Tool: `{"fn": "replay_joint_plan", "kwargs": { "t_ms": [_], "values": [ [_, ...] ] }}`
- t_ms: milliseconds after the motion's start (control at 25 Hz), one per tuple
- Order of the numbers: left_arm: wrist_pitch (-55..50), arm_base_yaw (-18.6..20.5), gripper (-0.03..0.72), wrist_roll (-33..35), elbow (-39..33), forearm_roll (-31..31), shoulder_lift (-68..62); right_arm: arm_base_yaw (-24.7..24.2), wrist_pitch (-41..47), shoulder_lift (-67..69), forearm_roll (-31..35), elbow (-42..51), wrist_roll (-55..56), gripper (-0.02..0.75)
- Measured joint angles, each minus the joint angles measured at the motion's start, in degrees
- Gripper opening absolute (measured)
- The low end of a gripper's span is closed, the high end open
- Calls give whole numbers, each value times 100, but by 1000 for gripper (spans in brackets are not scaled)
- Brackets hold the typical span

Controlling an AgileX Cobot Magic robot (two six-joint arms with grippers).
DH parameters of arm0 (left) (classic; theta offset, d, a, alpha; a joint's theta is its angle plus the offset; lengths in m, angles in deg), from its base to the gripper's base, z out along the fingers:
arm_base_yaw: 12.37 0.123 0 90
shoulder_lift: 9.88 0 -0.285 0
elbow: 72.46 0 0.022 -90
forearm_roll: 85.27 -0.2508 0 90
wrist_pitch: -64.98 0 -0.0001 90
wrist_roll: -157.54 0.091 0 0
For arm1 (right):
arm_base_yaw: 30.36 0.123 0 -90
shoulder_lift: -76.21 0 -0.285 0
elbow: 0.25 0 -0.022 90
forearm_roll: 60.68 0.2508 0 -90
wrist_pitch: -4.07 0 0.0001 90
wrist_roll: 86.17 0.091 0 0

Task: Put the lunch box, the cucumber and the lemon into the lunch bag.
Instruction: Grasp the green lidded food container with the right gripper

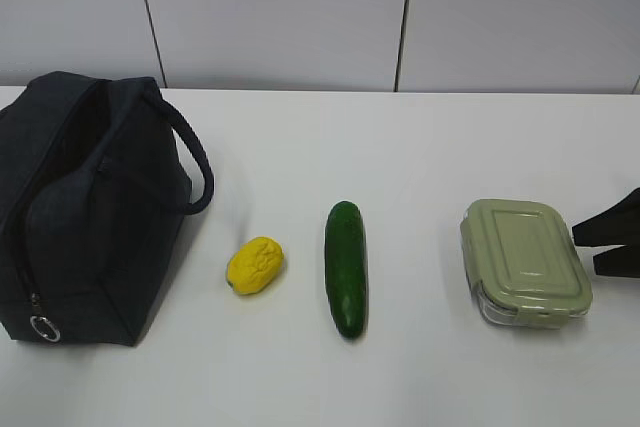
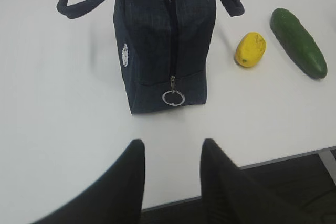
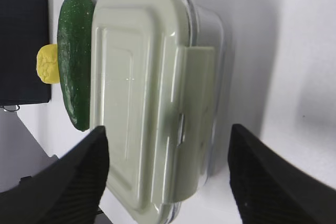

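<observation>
Four things sit in a row on your white bench (image 1: 420, 147): lunch bag (image 1: 80, 217) far left of the frame, then lemon (image 1: 255, 265), cucumber (image 1: 346, 267) and lunch box (image 1: 524, 261) toward the right. Your left gripper (image 2: 170, 156) hangs partly spread and empty, well short of the bag's ring pull (image 2: 173, 97). Your right gripper (image 3: 168, 161) is spread wide beside the lunch box, holding nothing.
</observation>
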Motion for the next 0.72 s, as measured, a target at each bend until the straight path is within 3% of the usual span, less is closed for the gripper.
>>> {"fn": "replay_joint_plan", "kwargs": {
  "t_ms": [520,720],
  "values": [
    [0,0,239,0,0,0,0,397,-11,438,-36,-185,-86,529],
    [0,0,239,0,0,-2,0,411,-11,437,234,-185,-95,529]
  ]
}}
